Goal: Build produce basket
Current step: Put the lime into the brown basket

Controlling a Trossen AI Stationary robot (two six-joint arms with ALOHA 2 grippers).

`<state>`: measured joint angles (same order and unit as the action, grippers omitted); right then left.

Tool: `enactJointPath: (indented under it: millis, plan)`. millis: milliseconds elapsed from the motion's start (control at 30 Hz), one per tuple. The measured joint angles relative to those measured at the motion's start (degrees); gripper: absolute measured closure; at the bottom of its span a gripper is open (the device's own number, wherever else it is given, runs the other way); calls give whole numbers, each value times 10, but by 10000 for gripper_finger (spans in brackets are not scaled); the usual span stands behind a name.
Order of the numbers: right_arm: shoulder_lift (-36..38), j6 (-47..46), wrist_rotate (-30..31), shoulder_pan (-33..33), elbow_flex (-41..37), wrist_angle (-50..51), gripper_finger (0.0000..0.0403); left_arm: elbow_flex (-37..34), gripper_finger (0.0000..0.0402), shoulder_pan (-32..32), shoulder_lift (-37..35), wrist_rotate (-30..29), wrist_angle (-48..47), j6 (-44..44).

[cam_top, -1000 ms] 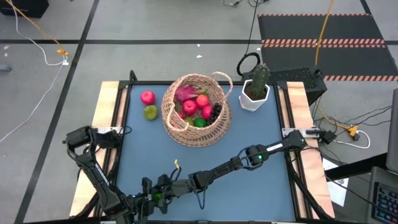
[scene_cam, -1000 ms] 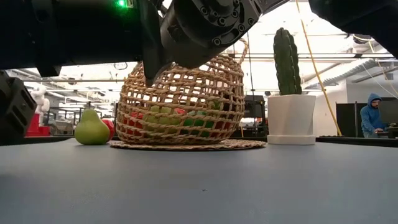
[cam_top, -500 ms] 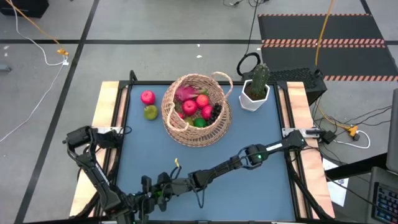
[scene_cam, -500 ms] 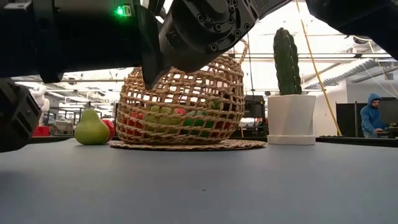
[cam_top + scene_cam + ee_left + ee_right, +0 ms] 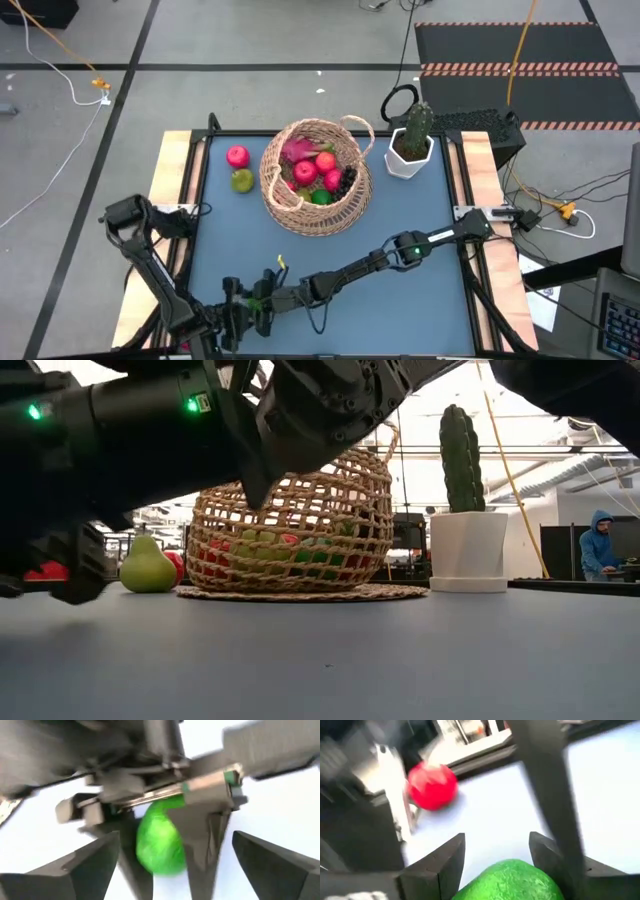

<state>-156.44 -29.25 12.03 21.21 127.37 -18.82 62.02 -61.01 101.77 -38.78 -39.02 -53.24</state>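
Note:
The tan wicker basket [image 5: 315,205] stands on its flat base at the table's far middle, with red apples, a pink dragon fruit, dark grapes and a lime inside. A red apple [image 5: 237,156] and a pear [image 5: 242,180] lie on the table left of it. My right gripper [image 5: 263,303] reaches to the near left part of the table and is shut on a green lime [image 5: 160,845]. My left gripper [image 5: 233,320] faces it from close by, open, with its fingers on either side of the lime and apart from it. My right gripper pinches the green lime [image 5: 512,877] between its two fingers [image 5: 447,857]. In the left wrist view the lime hangs below the finger mounts, between the fingers [image 5: 212,840]. The low view shows that gripper well above the table, but the lime itself is hidden there.
A cactus in a white pot [image 5: 410,148] stands right of the basket at the far right. A red round fruit [image 5: 432,786] lies on the table beside my left arm. A person [image 5: 598,545] is in the room behind. Bare blue table lies between the basket and the grippers.
My left arm has stayed at the table's near left, and its gripper has opened around the lime. My right gripper has taken the lime from my left gripper and has hardly moved.

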Motion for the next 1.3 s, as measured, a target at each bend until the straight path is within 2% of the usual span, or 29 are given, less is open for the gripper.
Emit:
enactJointPath:
  millis: [100,200,300,400,533,600,833,967,1067,1300]
  plan:
    - [18,18,8,-9,0,62,198,0,5,2,-45,6,-65,-63]
    - [53,67,24,-14,0,131,198,0,3,-10,-85,-35,-146,-156]
    - [96,129,80,-13,0,214,198,0,3,-33,-108,-78,-212,-231]
    - [142,177,151,-12,0,289,198,0,3,-56,-112,-96,-241,-288]
    - [212,257,272,-13,0,324,197,0,3,-68,-110,-88,-216,-303]
    - [246,301,311,-20,0,322,198,0,3,-68,-110,-77,-197,-292]
    - [338,343,364,-75,-32,319,198,0,3,-68,-110,-63,-163,-253]
    - [396,363,420,-104,-131,292,198,0,3,-72,-110,-37,-163,-259]
    - [464,318,429,-132,-262,239,198,-11,3,-80,-110,-15,-144,-251]
    - [626,284,368,-201,-581,-81,182,-101,2,-63,-110,-21,21,-168]
